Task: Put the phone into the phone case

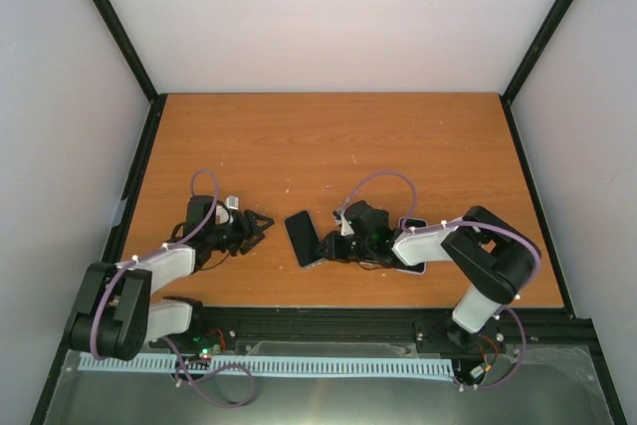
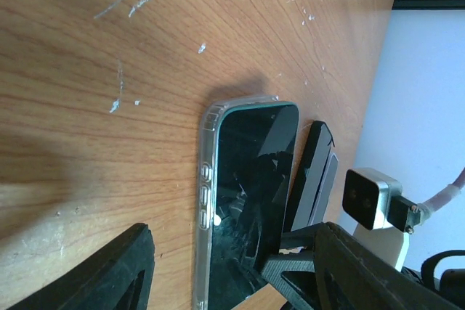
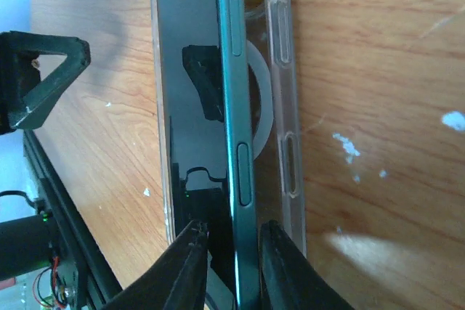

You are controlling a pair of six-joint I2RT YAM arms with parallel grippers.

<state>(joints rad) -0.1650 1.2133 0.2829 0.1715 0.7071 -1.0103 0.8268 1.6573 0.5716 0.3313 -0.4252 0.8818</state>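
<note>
right wrist: dark glossy phone, teal rim, tilted in clear case

No writing, label, brand mark, number or sign can be read in any of the three views. The phone, in the lower middle of the left wrist view, has a dark screen that shows only reflections.
</note>
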